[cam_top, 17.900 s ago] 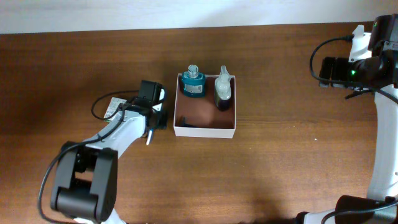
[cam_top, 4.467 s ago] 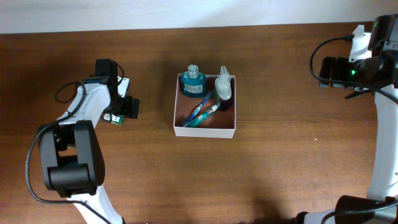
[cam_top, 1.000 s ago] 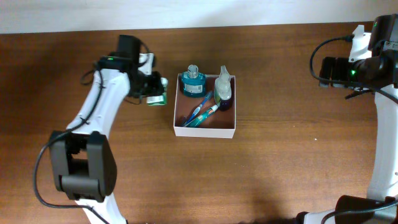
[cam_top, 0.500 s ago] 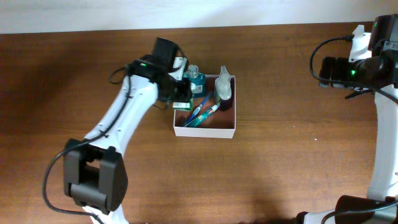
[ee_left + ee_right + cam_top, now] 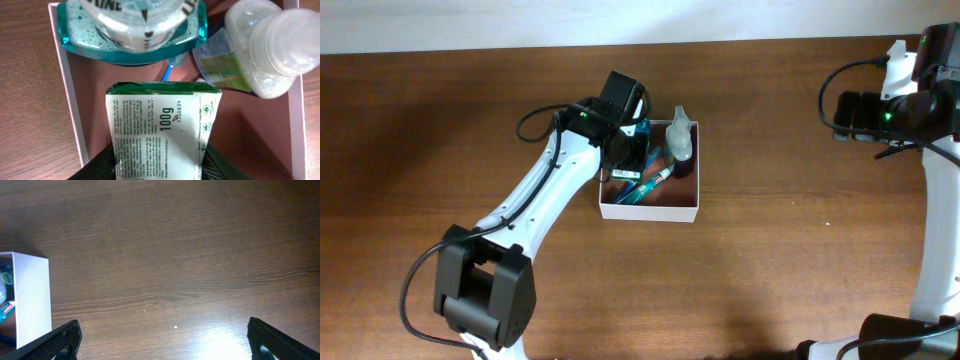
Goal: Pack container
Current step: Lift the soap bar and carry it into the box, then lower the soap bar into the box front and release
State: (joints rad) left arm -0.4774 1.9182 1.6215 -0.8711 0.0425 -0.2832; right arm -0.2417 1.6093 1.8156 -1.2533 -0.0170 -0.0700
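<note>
From overhead: reaching with the left gripper (image 5: 625, 160) over the rear left part of the container (image 5: 650, 212), at the middle of the table (image 5: 470, 100). Inside already, a clear bottle (image 5: 680, 142) and toothbrushes (image 5: 648, 183).

From left wrist: closed on a green-and-white packet (image 5: 160, 125), over the reddish floor, just beside a teal bottle (image 5: 132, 25); not yet let go.

From right wrist: spread wide with the right gripper (image 5: 162, 337) above bare wood, well apart from the container's white wall.

Seems nearly packed; remains to release the packet.

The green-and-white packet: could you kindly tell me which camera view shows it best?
The left wrist view: the packet fills the lower middle of the frame, its 100g print readable. Overhead, the left gripper largely hides it; the right wrist view misses it entirely.
</note>
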